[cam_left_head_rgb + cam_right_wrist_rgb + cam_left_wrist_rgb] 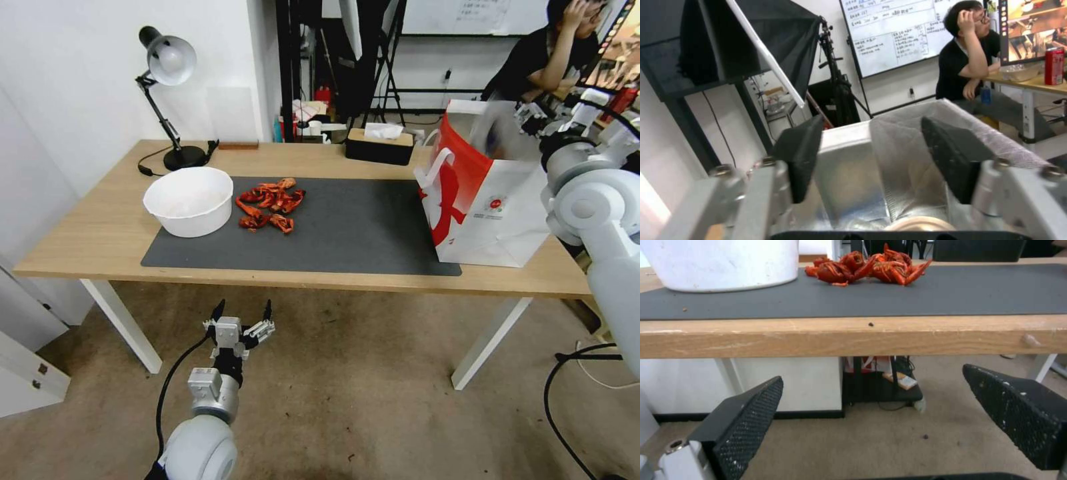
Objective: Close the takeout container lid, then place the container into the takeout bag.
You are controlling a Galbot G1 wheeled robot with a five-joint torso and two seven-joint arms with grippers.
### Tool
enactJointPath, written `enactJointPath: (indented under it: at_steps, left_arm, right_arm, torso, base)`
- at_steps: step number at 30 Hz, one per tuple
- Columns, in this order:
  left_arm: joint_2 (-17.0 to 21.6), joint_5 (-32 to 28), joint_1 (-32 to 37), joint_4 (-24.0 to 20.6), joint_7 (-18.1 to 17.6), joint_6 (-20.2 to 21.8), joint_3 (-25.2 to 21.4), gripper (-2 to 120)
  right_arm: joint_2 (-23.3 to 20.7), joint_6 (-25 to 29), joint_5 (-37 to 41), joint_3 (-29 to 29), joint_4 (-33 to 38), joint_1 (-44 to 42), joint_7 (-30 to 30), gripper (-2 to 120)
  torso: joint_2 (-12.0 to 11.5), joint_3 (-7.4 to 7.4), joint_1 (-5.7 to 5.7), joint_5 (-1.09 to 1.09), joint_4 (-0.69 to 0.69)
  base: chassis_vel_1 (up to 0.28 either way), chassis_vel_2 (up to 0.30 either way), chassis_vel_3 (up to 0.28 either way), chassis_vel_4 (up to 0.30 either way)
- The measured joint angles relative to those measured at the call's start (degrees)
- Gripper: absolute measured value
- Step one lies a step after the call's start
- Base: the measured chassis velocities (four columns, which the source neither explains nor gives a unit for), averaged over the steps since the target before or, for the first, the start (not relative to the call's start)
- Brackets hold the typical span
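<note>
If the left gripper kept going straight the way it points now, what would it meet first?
Probably the table's front edge. The left gripper, jaws open, hangs just below tabletop height, so it might instead slip under; depth is unclear.

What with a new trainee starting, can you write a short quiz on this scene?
1. True or false: the left tool rests on the table.
2. What lies on the grey mat beside the white bowl? A crayfish; B tissue box; C lamp.
3. Fill in: the open right tool hovers over the takeout ___.
Key: 1 false, it hangs open below the table's front edge; 2 A; 3 takeout bag.
</note>
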Motion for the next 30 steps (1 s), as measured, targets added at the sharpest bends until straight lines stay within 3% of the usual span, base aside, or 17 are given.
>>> enactJointPath:
  at_steps: [1, 8, 12, 17, 24, 30]
  left_arm:
    - [0.00, 0.00, 0.00, 0.00, 0.00, 0.00, 0.00, 100]
    - [-0.03, 0.03, 0.10, -0.35, -0.05, 0.26, 0.01, 100]
    - [-0.02, -0.03, 0.08, -0.42, -0.05, 0.31, -0.02, 100]
    - [0.09, -0.14, 0.08, -0.44, 0.08, 0.25, -0.39, 100]
    - [0.22, -0.78, 0.36, -0.33, 1.31, -1.19, -1.43, 100]
    - [0.02, -0.96, 0.60, 0.07, 1.89, -1.94, -1.96, 100]
  right_arm:
    - [0.00, 0.00, 0.00, 0.00, 0.00, 0.00, 0.00, 62]
    - [-0.45, 3.66, 0.71, 0.42, 0.98, -1.01, -5.58, 92]
    - [-1.05, 5.99, 1.06, 0.29, 3.29, -1.61, -9.82, 100]
    - [-1.88, 7.35, 0.03, 0.11, 6.19, -3.26, -14.89, 100]
    - [-4.90, 10.53, -9.63, 0.32, 11.51, -13.76, -24.54, 100]
    - [-6.16, 14.07, -13.96, 0.58, 13.51, -21.28, -26.72, 100]
  torso:
    - [0.00, 0.00, 0.00, 0.00, 0.00]
    - [0.00, 0.00, 0.00, 0.00, 0.00]
    - [0.00, 0.00, 0.00, -0.01, 0.00]
    - [0.00, 0.00, 0.00, -0.02, 0.01]
    - [0.00, -0.01, 0.00, 0.01, -0.02]
    - [0.00, 0.00, -0.02, 0.02, 0.00]
  base:
    - [0.000, 0.000, 0.000, 0.000]
    - [0.000, 0.000, 0.000, 0.000]
    - [0.000, 0.000, 0.000, 0.000]
    - [0.000, 0.000, 0.000, 0.000]
    - [0.000, 0.000, 0.000, 0.000]
    - [0.000, 0.000, 0.000, 0.000]
